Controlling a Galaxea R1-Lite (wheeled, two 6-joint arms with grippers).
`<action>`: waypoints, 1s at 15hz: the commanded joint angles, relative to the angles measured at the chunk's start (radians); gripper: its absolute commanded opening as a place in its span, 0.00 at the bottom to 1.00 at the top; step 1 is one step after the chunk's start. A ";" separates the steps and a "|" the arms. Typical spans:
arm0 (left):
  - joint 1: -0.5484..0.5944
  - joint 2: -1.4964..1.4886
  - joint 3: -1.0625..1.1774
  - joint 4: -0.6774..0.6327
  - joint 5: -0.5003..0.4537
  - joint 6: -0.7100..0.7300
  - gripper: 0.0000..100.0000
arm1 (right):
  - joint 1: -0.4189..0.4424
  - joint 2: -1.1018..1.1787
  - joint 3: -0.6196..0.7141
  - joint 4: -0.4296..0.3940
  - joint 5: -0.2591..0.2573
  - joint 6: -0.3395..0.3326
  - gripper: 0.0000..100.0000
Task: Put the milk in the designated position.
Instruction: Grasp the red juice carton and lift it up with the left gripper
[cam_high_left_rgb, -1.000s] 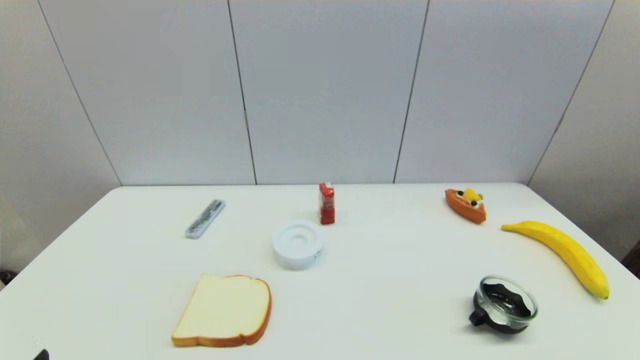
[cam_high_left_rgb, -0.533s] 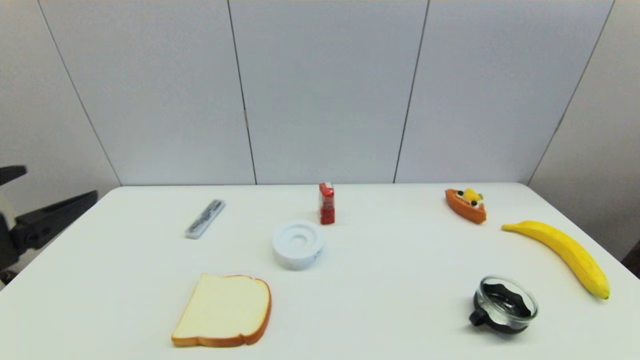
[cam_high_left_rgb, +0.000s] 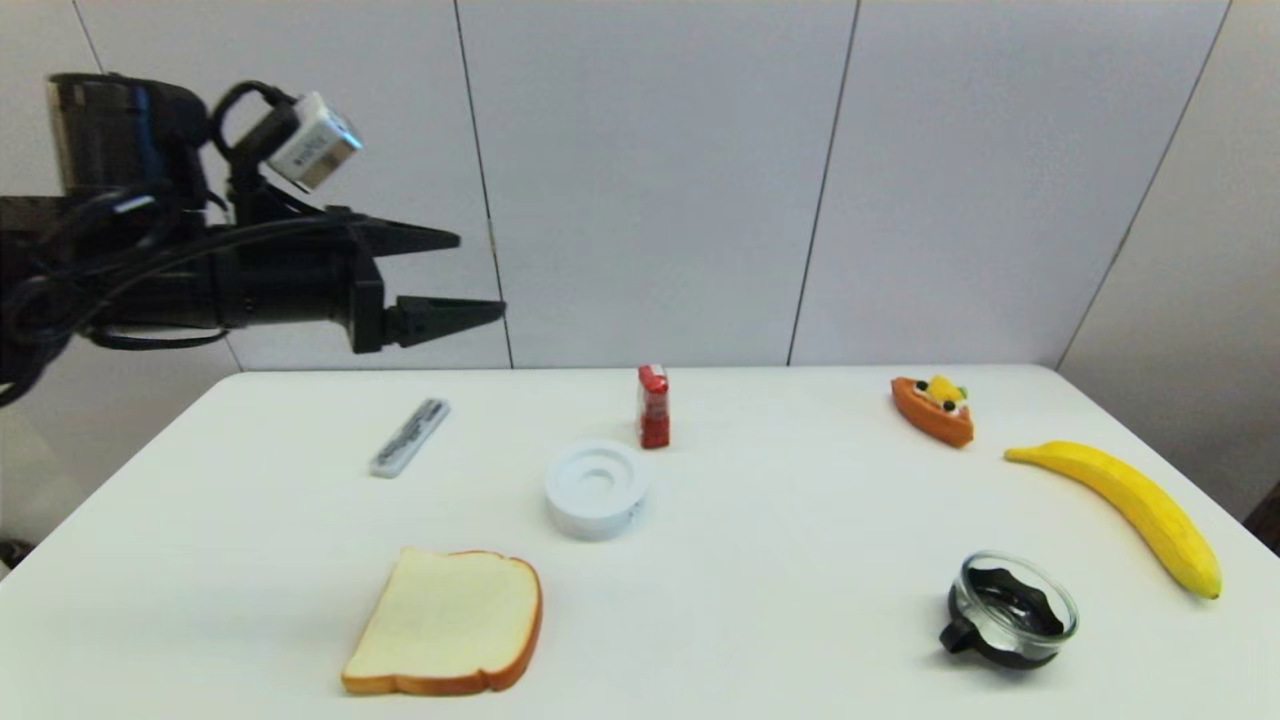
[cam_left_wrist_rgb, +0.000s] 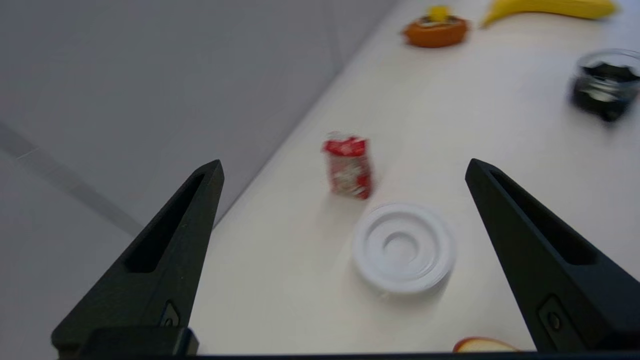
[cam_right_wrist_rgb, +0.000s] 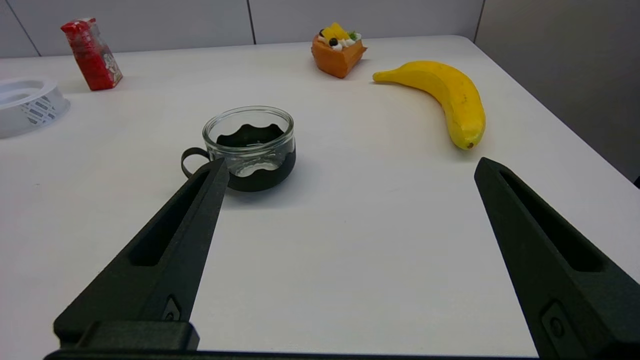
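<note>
A small red milk carton (cam_high_left_rgb: 653, 405) is standing upright near the table's far edge, just beyond a white round dish (cam_high_left_rgb: 596, 489) at its 7 o'clock. The left gripper (cam_high_left_rgb: 470, 275) is hovering high above the table's far left, fingers spread apart and empty, with the carton well away at its 4 o'clock. The right gripper (cam_right_wrist_rgb: 345, 170) is sitting low near the table's near right, fingers wide apart, beside a glass cup (cam_right_wrist_rgb: 248, 147).
</note>
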 joint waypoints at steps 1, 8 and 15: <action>-0.114 0.268 -0.117 -0.010 -0.103 0.102 1.00 | 0.000 0.000 0.000 -0.001 0.000 0.001 1.00; -0.134 0.593 -0.417 0.025 -0.101 0.125 1.00 | 0.000 0.000 0.000 -0.001 0.000 0.001 1.00; -0.138 0.742 -0.540 0.093 -0.101 0.123 1.00 | 0.000 0.002 0.000 -0.001 0.000 0.001 1.00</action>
